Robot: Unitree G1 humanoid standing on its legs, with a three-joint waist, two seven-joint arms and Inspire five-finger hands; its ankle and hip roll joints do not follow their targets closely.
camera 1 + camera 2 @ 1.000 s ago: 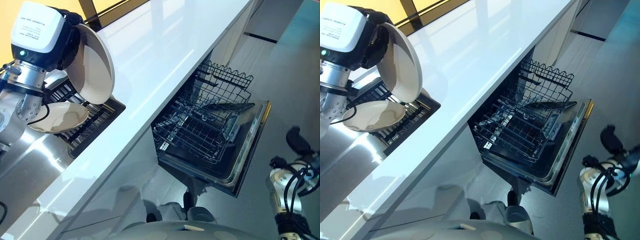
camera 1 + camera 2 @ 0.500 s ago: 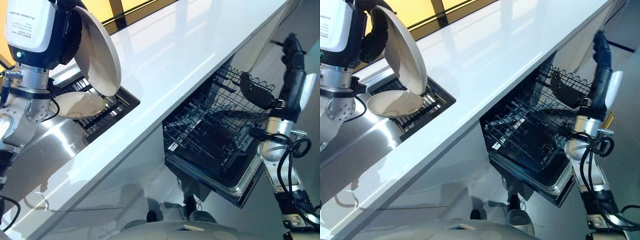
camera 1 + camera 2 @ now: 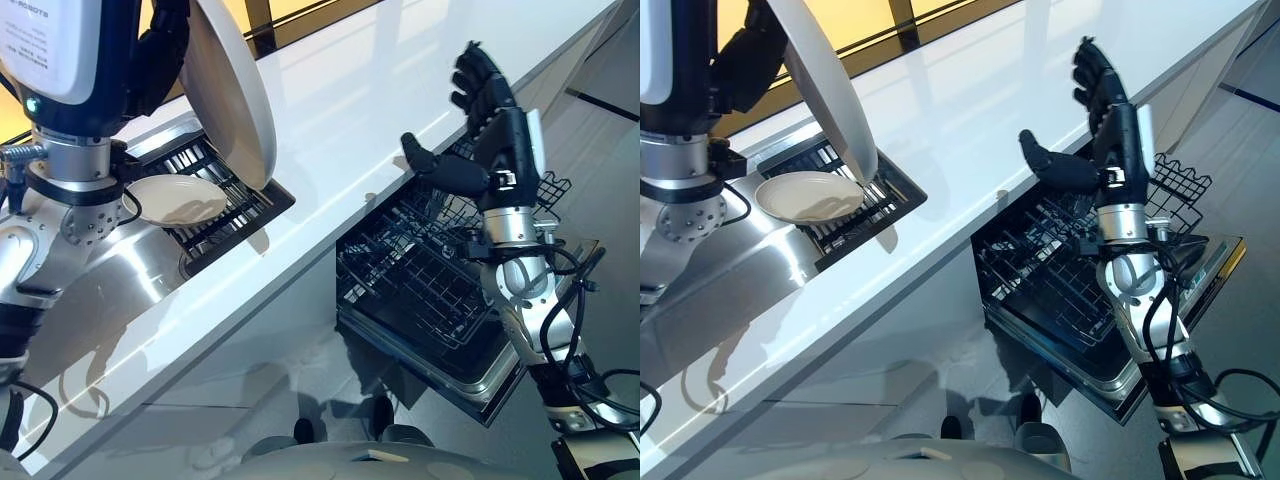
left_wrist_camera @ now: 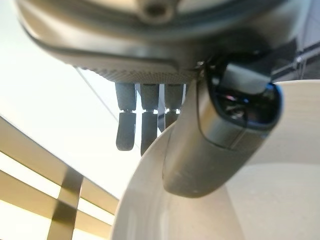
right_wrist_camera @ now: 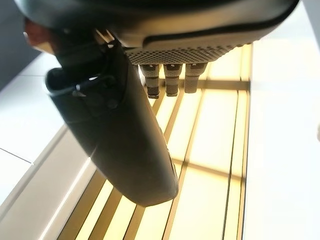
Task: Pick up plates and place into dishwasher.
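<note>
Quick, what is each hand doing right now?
Left hand: shut on the plate.
Right hand: open, holding nothing.

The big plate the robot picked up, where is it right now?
The big plate is held on edge in the left hand, up above the sink rack where a smaller plate lies, at the left of the white counter.

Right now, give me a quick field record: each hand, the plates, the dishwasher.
left hand: raised over the sink rack, pinching a plate
held plate: on edge, above the counter
second plate: lying in the sink rack
right hand: open, empty, raised above the dishwasher
dishwasher rack: pulled out, no plates visible
</note>
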